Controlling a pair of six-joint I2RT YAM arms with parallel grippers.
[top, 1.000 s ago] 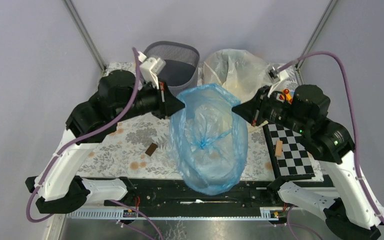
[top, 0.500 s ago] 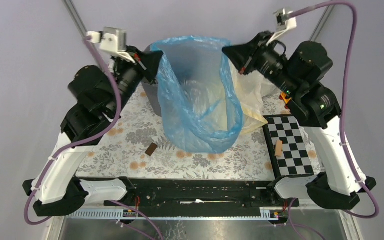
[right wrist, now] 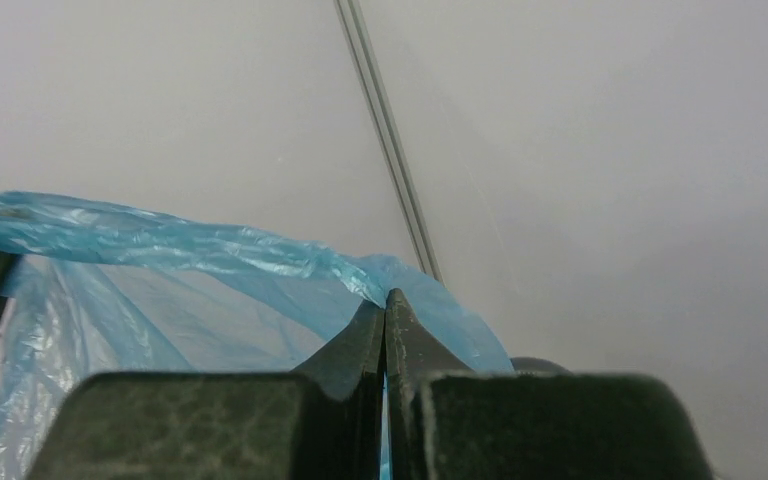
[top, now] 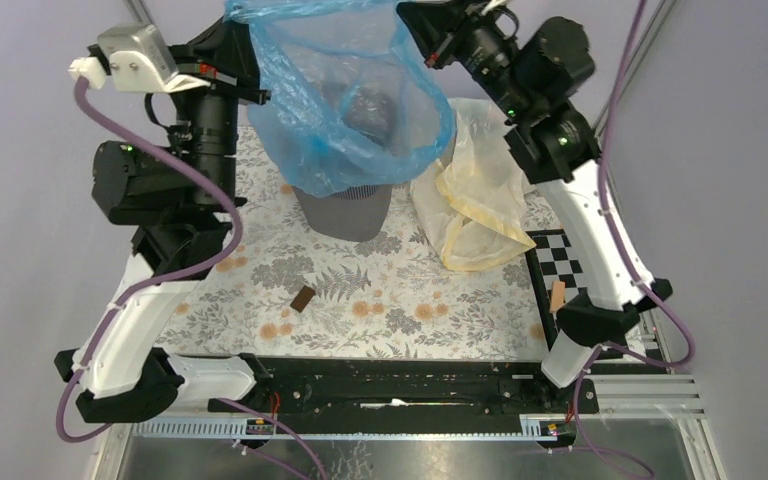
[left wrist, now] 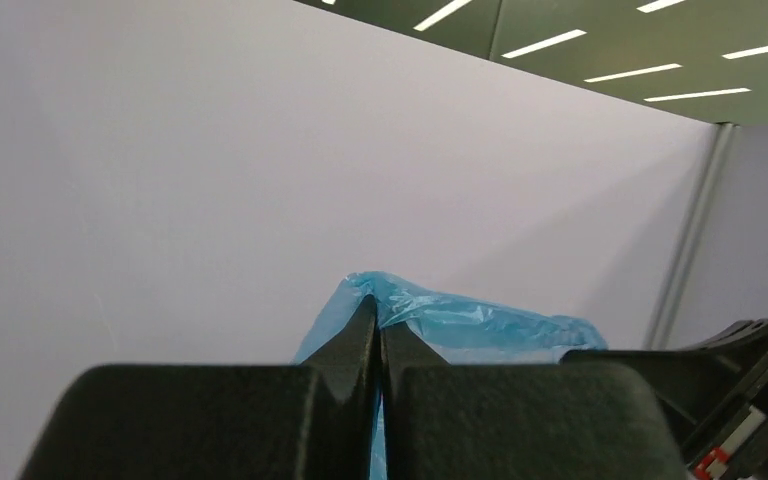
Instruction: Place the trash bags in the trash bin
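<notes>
Beneath the blue trash bag (top: 350,110), pinched by the left gripper (top: 244,38) and right gripper (top: 406,13), stands the trash bin (top: 345,212).

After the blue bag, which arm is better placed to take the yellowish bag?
Probably right: the yellowish bag lies beside the trash bin, nearer the right gripper; the left gripper is beyond the bin.
</notes>
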